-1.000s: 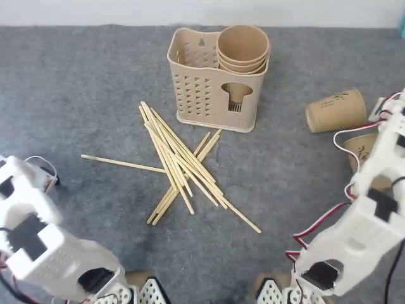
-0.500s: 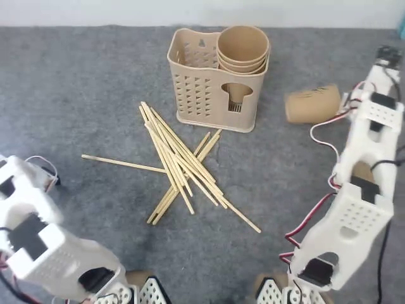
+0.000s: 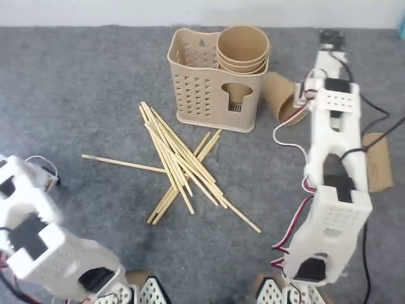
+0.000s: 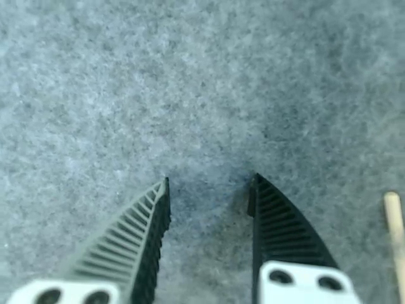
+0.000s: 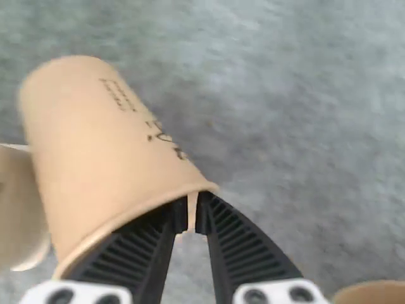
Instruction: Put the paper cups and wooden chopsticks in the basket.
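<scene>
A tan slotted basket (image 3: 204, 85) stands at the back of the grey carpet with stacked paper cups (image 3: 243, 45) in its right compartment. My right gripper (image 3: 299, 101) is shut on the rim of another paper cup (image 3: 280, 94), which is tilted just to the right of the basket. The right wrist view has that paper cup (image 5: 107, 155) pinched at its rim by the right gripper (image 5: 193, 215), with the basket (image 5: 16, 209) beside it. Several wooden chopsticks (image 3: 180, 161) lie piled in front of the basket. My left gripper (image 4: 209, 190) is open over bare carpet, near one chopstick end (image 4: 395, 231).
Another paper cup (image 3: 378, 161) lies on its side at the right, partly behind the right arm. The left arm's body (image 3: 38, 234) sits at the near left corner. A single chopstick (image 3: 120, 163) points left from the pile. Open carpet lies left of the basket.
The right arm has carried the paper cup from the far right leftward, up to the basket's right side. The left arm has not moved.
</scene>
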Controlling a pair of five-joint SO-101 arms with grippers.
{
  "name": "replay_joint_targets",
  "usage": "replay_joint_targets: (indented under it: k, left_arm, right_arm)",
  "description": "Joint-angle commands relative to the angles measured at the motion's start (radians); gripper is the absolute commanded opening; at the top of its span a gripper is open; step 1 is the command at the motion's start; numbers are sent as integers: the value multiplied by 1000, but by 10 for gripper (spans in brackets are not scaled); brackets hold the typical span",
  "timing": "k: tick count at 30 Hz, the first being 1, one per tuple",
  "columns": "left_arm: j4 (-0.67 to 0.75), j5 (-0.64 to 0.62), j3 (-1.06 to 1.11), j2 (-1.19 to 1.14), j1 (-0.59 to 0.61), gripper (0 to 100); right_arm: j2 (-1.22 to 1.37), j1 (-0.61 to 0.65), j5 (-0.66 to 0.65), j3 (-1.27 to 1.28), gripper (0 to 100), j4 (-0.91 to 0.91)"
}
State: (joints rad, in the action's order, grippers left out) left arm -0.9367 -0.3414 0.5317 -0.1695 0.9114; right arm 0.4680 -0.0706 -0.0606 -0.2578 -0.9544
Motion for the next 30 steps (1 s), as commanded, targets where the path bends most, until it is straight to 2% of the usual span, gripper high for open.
replay_joint_targets:
  k: [1,9,15,19,23,30]
  left_arm:
    - [-8,9,-19,2,-26,195]
    - [-8,9,-21,2,-26,195]
    - [-8,9,-21,2,-26,195]
    - [-8,9,-21,2,-26,195]
    - [-8,9,-21,0,-26,195]
    - [-8,9,-21,0,-26,195]
  right_arm:
    - [-110,30,12,-60,45,76]
    - [-105,31,12,-58,58,153]
    - [-104,82,14,-58,180,193]
    - [-104,124,25,-58,181,280]
    - [-104,139,133,-58,183,374]
    - [-150,101,161,-57,181,372]
